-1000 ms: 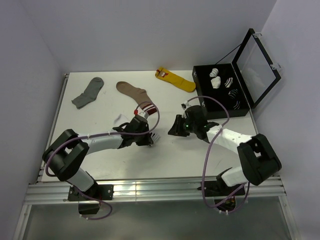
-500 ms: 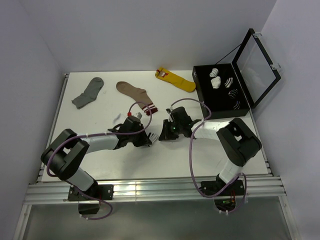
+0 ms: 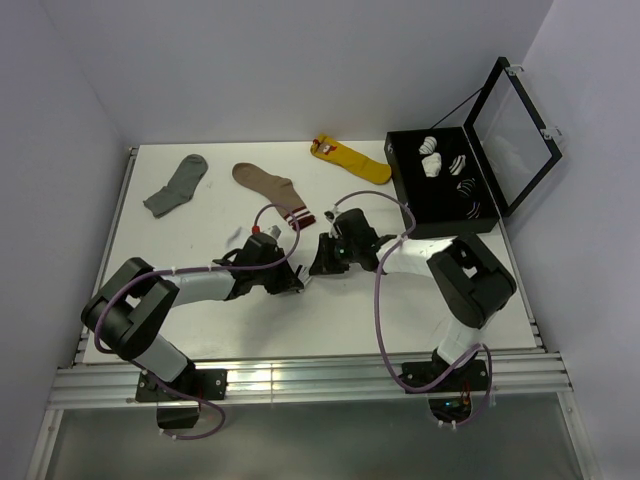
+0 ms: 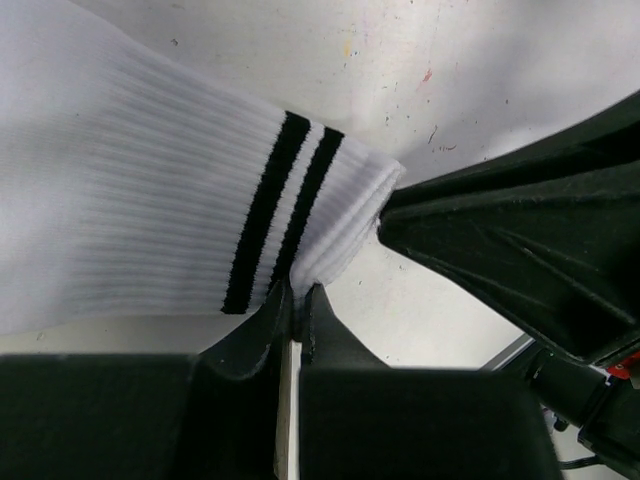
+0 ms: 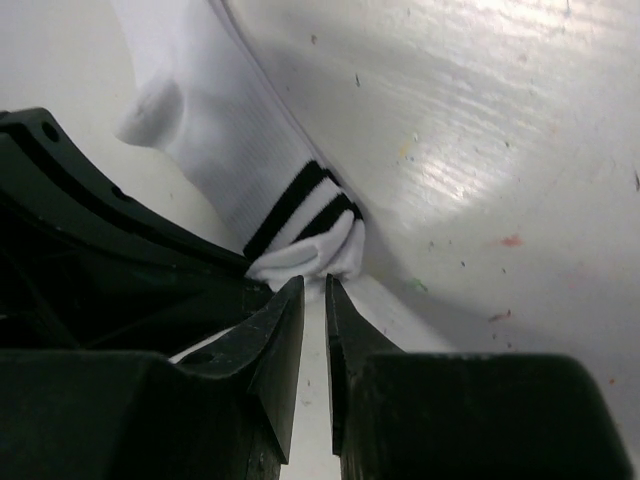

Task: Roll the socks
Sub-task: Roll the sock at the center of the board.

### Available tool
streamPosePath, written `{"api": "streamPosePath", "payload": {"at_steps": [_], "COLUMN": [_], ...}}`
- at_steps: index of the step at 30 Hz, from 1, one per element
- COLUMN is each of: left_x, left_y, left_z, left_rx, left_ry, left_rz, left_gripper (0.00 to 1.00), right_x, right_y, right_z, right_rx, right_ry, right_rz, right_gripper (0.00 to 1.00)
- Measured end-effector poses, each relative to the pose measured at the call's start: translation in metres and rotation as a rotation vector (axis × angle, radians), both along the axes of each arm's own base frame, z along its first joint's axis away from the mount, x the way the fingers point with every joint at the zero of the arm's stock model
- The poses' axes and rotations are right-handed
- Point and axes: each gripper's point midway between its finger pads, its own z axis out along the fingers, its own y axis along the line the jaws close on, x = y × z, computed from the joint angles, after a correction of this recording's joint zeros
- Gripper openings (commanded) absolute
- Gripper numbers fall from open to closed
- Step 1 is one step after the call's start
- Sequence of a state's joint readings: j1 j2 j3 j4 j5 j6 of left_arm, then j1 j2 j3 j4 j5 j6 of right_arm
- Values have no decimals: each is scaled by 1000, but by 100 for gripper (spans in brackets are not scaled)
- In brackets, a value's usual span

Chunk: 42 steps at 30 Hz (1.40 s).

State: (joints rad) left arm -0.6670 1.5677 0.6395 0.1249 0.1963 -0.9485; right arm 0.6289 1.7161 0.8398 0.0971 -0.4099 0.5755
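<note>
On a scuffed, speckled white table (image 3: 200, 310) boxed in by pale walls (image 3: 300, 60), two arms meet at mid-table over a striped sock (image 4: 150, 220) lying flat. The left gripper (image 4: 297, 300), jaws pressed together, pinches the cuff's lower edge. The right gripper (image 5: 313, 290), jaws nearly closed with a thin gap, touches the bunched cuff end; whether it grips is unclear. Along the far side lie a grey sock (image 3: 178, 185), a brown sock (image 3: 270, 188) and a yellow sock (image 3: 352, 160). A black box (image 3: 445, 222), lid up, sits far right.
</note>
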Motion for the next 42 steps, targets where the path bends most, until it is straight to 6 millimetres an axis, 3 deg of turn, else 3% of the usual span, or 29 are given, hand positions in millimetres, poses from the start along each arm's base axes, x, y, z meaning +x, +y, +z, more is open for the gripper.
{"api": "streamPosePath", "payload": {"at_steps": [9, 23, 27, 31, 35, 39, 42], "left_x": [-1, -1, -2, -2, -2, -2, -1], "left_y": [0, -1, -2, -2, -2, -2, -1], "left_z": [0, 0, -1, -1, -1, -2, -1], "left_rx": [-16, -26, -30, -31, -35, -37, -39], "left_ry": [2, 8, 11, 13, 19, 21, 24], "left_rz": [1, -6, -10, -12, -10, -4, 0], "left_gripper": [4, 17, 18, 13, 0, 0, 0], "right_x": [4, 18, 21, 20, 21, 20, 21], "right_y": [8, 22, 24, 24, 24, 22, 16], "right_z": [-8, 4, -3, -11, -10, -7, 9], "right_rx": [23, 42, 12, -11, -15, -27, -40], "right_ry": [15, -9, 3, 22, 24, 20, -19], "right_rz": [2, -5, -13, -16, -16, -17, -32], "right_gripper": [22, 22, 22, 22, 21, 22, 25]}}
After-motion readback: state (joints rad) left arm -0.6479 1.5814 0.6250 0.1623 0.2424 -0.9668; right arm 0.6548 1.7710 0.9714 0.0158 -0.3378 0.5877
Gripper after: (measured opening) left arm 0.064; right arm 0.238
